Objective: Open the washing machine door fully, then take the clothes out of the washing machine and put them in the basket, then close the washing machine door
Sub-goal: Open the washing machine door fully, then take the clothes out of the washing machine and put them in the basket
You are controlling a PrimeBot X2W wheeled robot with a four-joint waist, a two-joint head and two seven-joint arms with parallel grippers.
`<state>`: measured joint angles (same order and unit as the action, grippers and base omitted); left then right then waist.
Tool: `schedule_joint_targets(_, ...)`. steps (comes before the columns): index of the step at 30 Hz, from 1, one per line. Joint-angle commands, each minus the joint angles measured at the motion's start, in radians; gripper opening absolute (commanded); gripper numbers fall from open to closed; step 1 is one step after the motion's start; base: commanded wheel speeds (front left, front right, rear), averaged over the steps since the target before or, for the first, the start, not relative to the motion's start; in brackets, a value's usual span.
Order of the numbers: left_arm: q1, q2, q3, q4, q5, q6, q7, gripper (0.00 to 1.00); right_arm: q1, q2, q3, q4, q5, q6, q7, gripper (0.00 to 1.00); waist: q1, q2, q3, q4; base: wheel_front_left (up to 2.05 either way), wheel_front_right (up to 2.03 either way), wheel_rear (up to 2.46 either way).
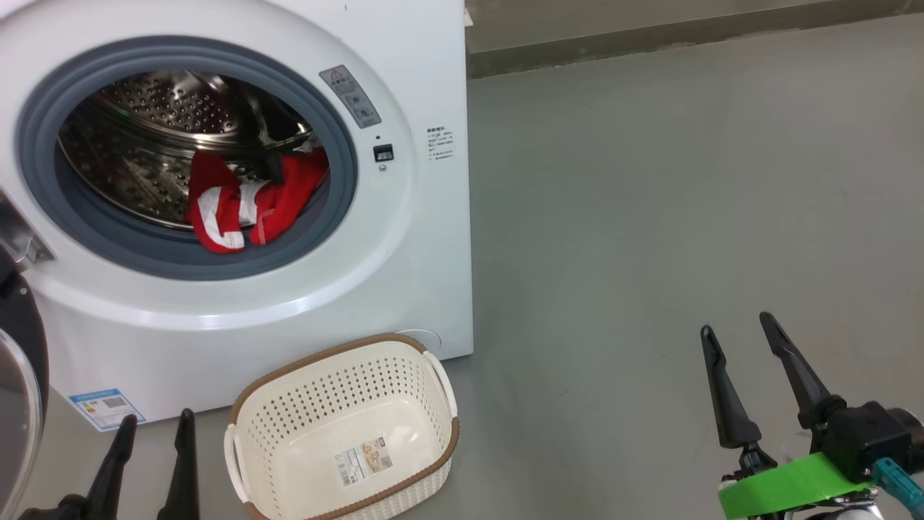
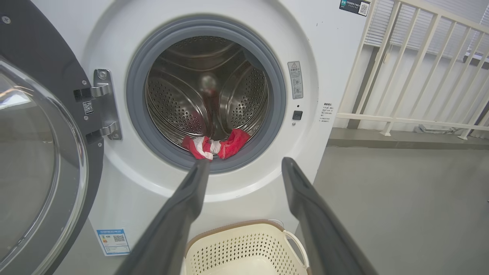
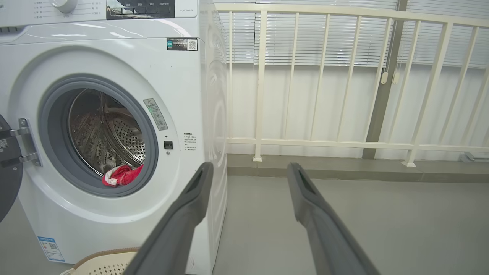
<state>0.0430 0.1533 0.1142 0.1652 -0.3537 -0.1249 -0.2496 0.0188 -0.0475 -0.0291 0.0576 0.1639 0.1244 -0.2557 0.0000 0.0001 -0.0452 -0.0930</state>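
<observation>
Long dark fingers [image 1: 728, 401] on both arms stand spread wide and grasp nothing in front of the washing machine [image 1: 419, 144]. At the lower left of the head view, the left gripper [image 1: 158, 417] hangs low just beside the basket [image 1: 326, 353]. Its wrist view looks between the parted jaws toward the drum mouth. Well apart to the right, the right gripper [image 1: 737, 325] hovers over bare grey floor [image 1: 650, 217], a strip of green tape [image 1: 787, 487] on its wrist.

The washing machine door [image 2: 34, 160] (wide black rim, bulging clear glass) stands swung out to the left on its metal hinge [image 2: 106, 103]. This leaves the grey rubber gasket [image 1: 43, 195] and the perforated steel drum [image 1: 151, 108] exposed. Bright red with white stripes, the clothes [image 1: 245, 202] lie bunched at the bottom front of the drum, against the gasket's inner lip.

On the floor close before the machine's lower right corner sits the basket, cream with a brown rim. A label sticker shows on its bare bottom. Low on the machine's front, toward the door side, is a small blue label [image 1: 107, 408]. A cream railing [image 3: 344, 76] runs in front of white blinds to the machine's right.
</observation>
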Motion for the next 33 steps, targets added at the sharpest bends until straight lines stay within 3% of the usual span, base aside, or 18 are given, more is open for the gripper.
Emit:
schedule_joint_targets(1,-0.02,0.014,0.039,-0.02,0.013,-0.005,-0.012,1.0,-0.016,-0.003,0.014,-0.028,0.001,0.006,-0.006,1.0,0.0,-0.0001,0.0,0.001,0.0,0.0,0.0)
schedule_joint_targets(15,-0.031,0.035,0.031,-0.003,0.018,-0.006,-0.012,1.0,-0.013,-0.003,0.015,-0.022,0.0,0.006,-0.006,1.0,0.0,-0.0001,-0.002,0.005,0.0,0.0,0.0)
schedule_joint_targets(21,-0.038,0.018,0.067,0.005,0.054,-0.005,-0.012,1.0,-0.01,-0.003,0.017,-0.02,-0.001,0.006,-0.006,1.0,0.0,-0.0001,-0.006,0.005,0.15,-0.15,0.0)
schedule_joint_targets(33,-0.037,0.013,0.064,0.012,0.059,-0.006,-0.012,1.0,-0.001,-0.003,0.027,-0.019,-0.004,0.006,-0.006,1.0,0.0,-0.0001,-0.005,0.01,1.32,-1.32,0.0)
